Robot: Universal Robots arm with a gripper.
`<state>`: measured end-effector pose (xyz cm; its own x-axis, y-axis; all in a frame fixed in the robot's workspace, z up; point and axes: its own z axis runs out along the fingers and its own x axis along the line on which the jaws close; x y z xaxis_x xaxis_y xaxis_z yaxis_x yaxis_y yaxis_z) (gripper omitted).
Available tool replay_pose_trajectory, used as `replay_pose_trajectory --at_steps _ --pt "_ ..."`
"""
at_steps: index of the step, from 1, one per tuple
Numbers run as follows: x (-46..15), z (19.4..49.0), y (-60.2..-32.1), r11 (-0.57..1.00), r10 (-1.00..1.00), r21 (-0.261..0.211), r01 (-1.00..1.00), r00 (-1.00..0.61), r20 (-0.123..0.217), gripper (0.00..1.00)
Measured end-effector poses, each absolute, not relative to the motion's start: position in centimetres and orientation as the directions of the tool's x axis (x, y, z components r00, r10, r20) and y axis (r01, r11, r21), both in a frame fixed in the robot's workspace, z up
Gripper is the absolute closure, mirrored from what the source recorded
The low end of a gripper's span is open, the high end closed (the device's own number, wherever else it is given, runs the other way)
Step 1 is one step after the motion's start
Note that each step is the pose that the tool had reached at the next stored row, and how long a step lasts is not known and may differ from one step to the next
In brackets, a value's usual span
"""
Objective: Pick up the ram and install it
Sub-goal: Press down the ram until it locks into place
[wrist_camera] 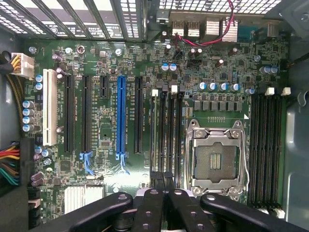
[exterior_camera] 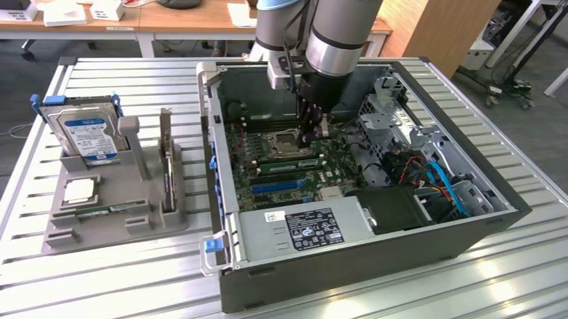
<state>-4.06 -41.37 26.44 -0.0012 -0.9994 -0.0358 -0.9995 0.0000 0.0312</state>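
Observation:
Inside the open computer case [exterior_camera: 355, 272], one green ram [exterior_camera: 286, 155] stands on edge in a memory slot beside the CPU socket [exterior_camera: 286, 141]. My gripper [exterior_camera: 312, 135] hangs straight down over the end of that ram toward the exterior view's right, fingers shut together. I cannot tell whether they touch it. In the wrist view the shut gripper [wrist_camera: 164, 181] sits over the end of the memory slots [wrist_camera: 166, 130], next to the CPU socket [wrist_camera: 216, 159]. Another ram [exterior_camera: 108, 211] stands on edge in the grey holder [exterior_camera: 116, 226] outside the case.
The grey holder also carries a hard drive [exterior_camera: 89, 136] and an upright expansion card [exterior_camera: 166, 156]. A power supply [exterior_camera: 302, 229] fills the case's near side, with drive cages and blue cables [exterior_camera: 443, 179] toward the exterior view's right. Blue and black card slots [wrist_camera: 120, 116] lie beside the memory slots.

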Motion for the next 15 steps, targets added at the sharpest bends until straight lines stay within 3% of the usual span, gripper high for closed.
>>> replay_pose_trajectory --at_steps 15 --pt "-4.15 26.44 -41.36 0.025 -0.999 0.031 -0.999 -0.026 -0.036 0.90"
